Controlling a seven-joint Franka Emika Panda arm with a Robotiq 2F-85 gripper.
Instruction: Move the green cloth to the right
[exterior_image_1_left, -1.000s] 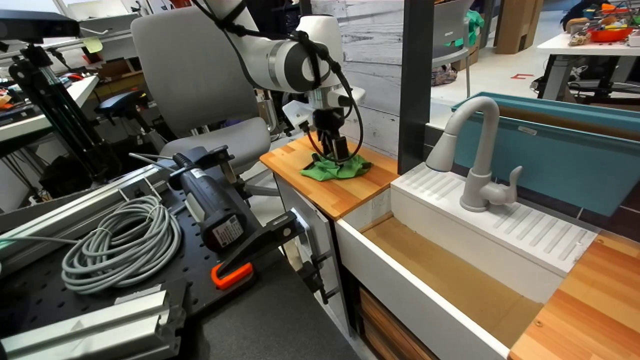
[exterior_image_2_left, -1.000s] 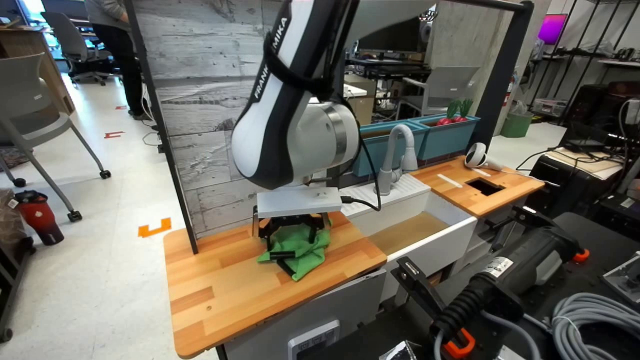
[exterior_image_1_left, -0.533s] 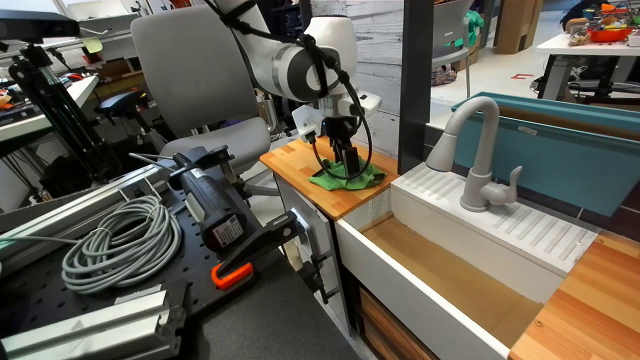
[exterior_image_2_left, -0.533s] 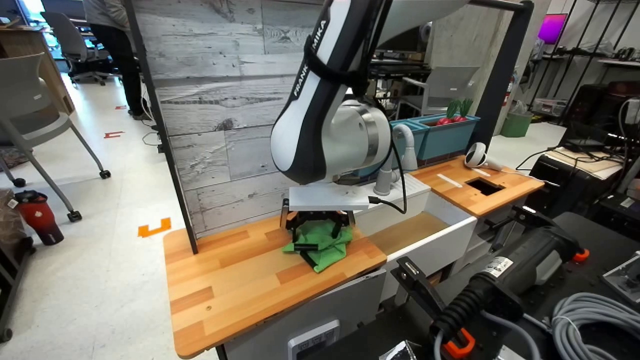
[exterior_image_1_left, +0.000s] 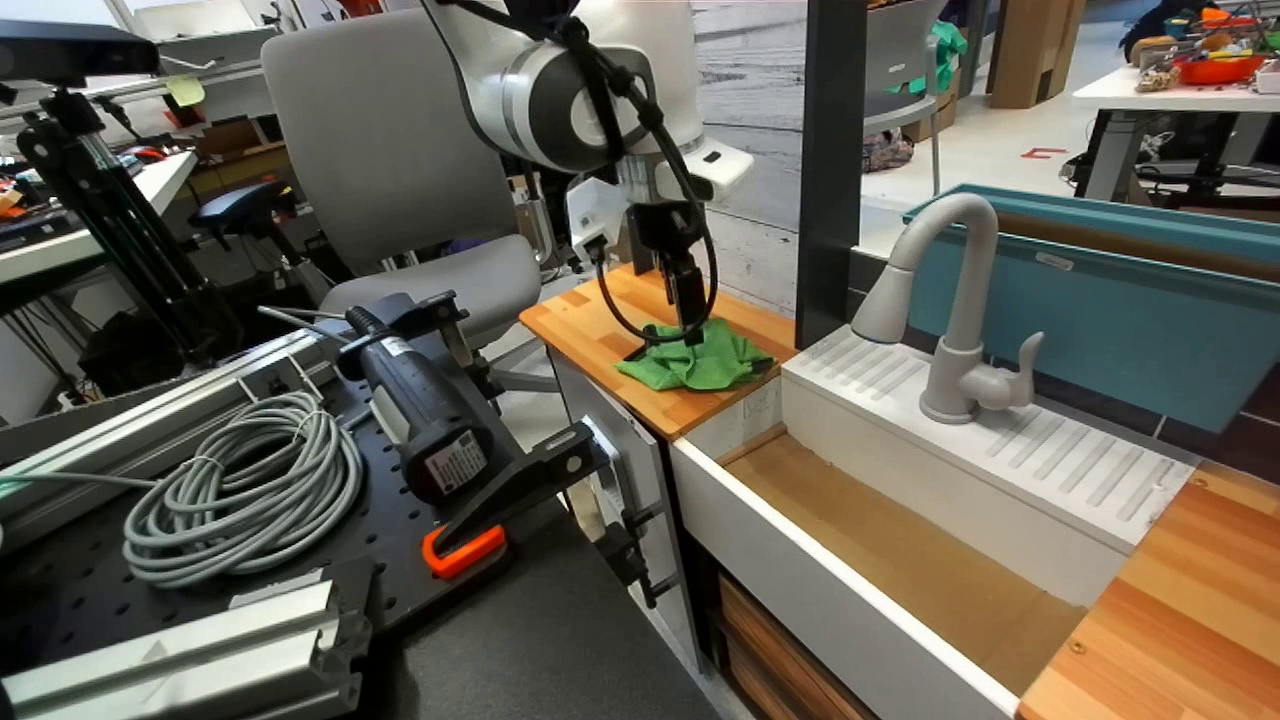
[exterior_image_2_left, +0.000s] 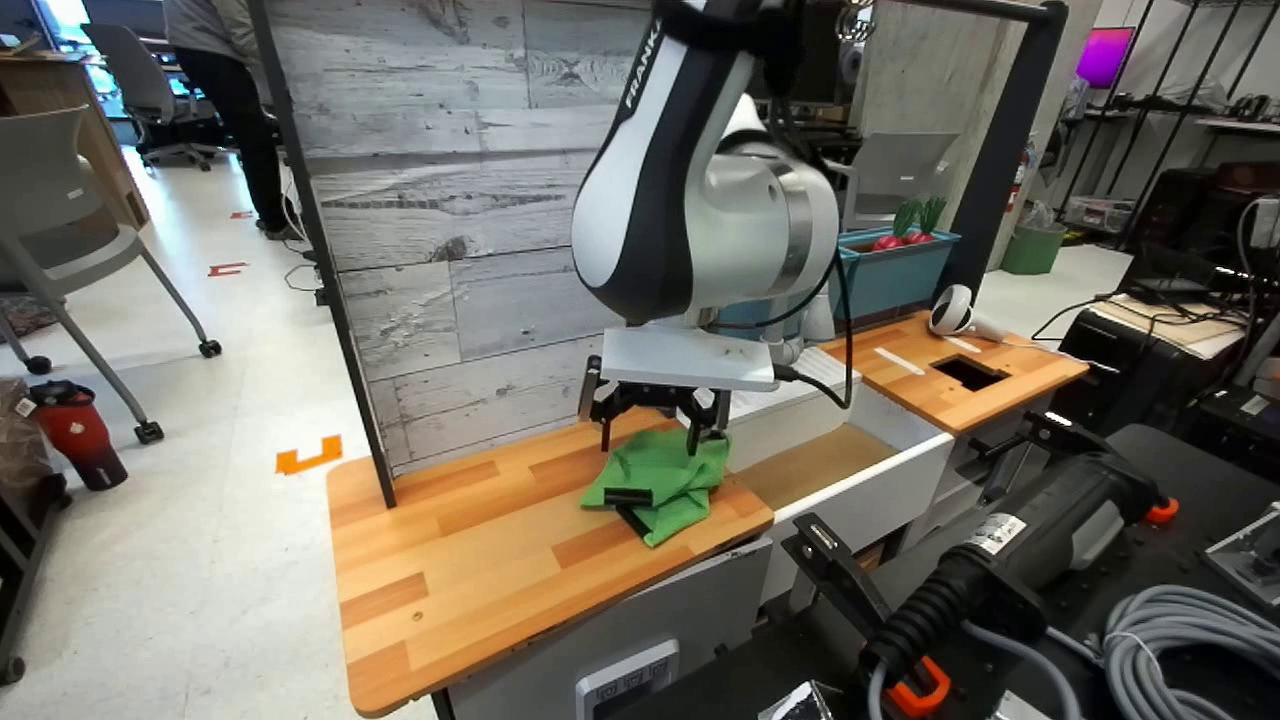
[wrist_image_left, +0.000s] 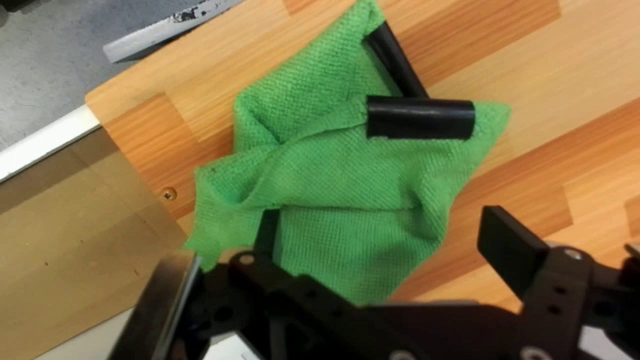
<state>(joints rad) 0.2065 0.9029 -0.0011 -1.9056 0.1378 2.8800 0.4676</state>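
The green cloth (exterior_image_1_left: 715, 362) lies crumpled on the wooden counter beside the sink; it shows in both exterior views (exterior_image_2_left: 682, 478) and the wrist view (wrist_image_left: 340, 170). Two short black tube-like pieces (wrist_image_left: 420, 118) are on the cloth's edge. My gripper (exterior_image_2_left: 650, 445) is above the cloth, with its fingers pointing down and spread apart. In the wrist view the gripper (wrist_image_left: 382, 220) is open, one finger over the cloth and the other over bare wood. Nothing is held between the fingers. The gripper also shows from the side (exterior_image_1_left: 690, 325), where the finger spread is hidden.
The white sink basin (exterior_image_1_left: 830, 600) adjoins the wooden counter (exterior_image_2_left: 480, 580). A grey faucet (exterior_image_1_left: 960, 310) and a teal planter (exterior_image_1_left: 1100, 300) stand behind it. A wood-look panel (exterior_image_2_left: 430, 250) rises behind the cloth. A black bench with a power tool (exterior_image_1_left: 420, 420) stands in front.
The cloth slid over the counter toward the sink along with the gripper, mostly in the earlier half second. Since then the gripper has risen off the cloth, and the cloth has stayed nearly in place.
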